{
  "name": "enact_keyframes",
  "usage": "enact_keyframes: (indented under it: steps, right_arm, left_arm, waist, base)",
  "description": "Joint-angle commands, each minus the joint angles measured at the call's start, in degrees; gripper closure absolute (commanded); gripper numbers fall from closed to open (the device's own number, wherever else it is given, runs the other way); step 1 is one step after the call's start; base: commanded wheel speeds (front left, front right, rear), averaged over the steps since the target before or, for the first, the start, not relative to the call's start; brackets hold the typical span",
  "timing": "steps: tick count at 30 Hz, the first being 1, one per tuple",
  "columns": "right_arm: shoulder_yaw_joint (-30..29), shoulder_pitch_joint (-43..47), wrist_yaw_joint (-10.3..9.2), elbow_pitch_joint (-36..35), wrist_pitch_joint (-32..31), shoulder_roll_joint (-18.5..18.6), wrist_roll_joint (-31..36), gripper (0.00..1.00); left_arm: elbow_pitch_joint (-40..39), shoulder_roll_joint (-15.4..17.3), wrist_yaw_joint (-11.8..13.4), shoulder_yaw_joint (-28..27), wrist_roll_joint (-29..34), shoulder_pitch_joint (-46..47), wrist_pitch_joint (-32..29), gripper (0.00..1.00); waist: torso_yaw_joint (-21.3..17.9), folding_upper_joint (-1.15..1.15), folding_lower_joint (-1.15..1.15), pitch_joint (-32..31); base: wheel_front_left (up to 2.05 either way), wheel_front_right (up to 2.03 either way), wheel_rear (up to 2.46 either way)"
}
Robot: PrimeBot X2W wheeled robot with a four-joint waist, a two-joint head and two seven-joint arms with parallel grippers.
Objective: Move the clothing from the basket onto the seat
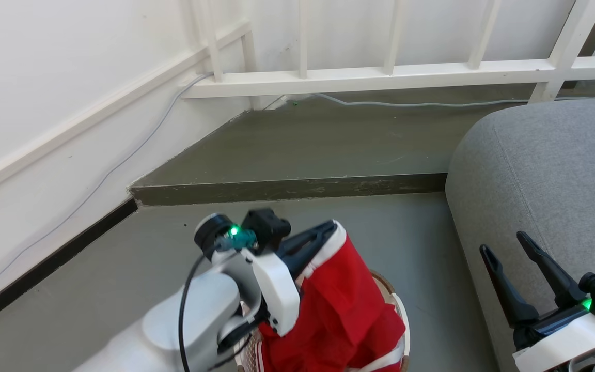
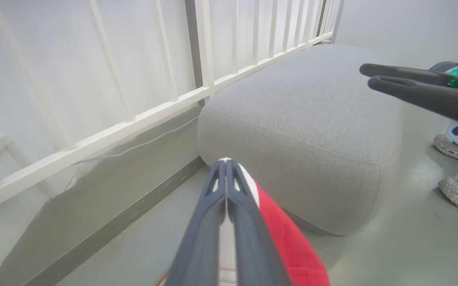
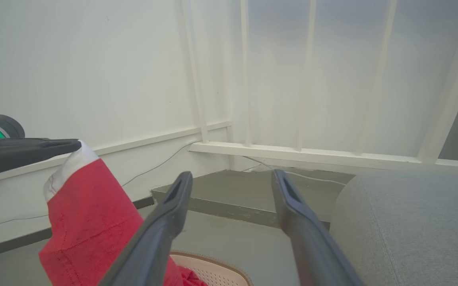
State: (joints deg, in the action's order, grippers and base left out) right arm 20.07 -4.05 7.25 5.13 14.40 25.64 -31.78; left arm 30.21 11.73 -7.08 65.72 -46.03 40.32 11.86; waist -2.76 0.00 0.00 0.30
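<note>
— Where's the clothing (image 1: 346, 305)?
— Hanging from the left claw (image 1: 328, 228), whose fingers are pressed together on its white-trimmed top edge. Its long axis runs straight down, lower end in the basket (image 1: 400, 310).
— And the right claw (image 1: 503, 243)?
— Spread wide, holding nothing, at the front of the seat (image 1: 550, 170), right of the basket

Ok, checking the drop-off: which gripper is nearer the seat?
Right. The right gripper sits open at the edge of the seat; the left gripper, shut on the clothing, is farther off above the basket.
</note>
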Motion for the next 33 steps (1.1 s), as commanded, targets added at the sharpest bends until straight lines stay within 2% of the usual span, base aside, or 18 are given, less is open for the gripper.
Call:
enact_keyframes:
  steps: [1,20,27,33]
  right_arm:
    - [0.7,-0.4,0.24,-0.9,0.6,1.2,0.3,0.00]
    - [2.0,-0.6,0.24,-1.8,0.6,0.9,0.1,0.00]
    - [3.6,-1.2,0.24,-3.3,0.6,1.5,-0.1,0.00]
    - [7.9,-3.8,0.24,-6.4,0.6,3.4,-0.3,0.00]
  left_arm:
    - [-1.5,1.2,-0.4,-1.4,-1.3,3.8,-0.2,1.00]
    - [-9.5,5.9,-0.4,1.7,-14.6,17.9,-8.0,1.00]
    - [-10.1,6.4,-0.4,1.5,-16.0,20.8,-9.2,1.00]
    - [-10.0,5.3,-0.3,1.6,-16.2,22.9,-10.4,1.00]
  waist:
    - [0.1,0.00,0.00,0.0]
    - [0.6,0.00,0.00,1.0]
    - [0.7,0.00,0.00,2.1]
    - [0.9,0.00,0.00,3.4]
  base:
    - [0.00,0.00,0.00]
    - [0.00,0.00,0.00]
    - [0.00,0.00,0.00]
    - [0.00,0.00,0.00]
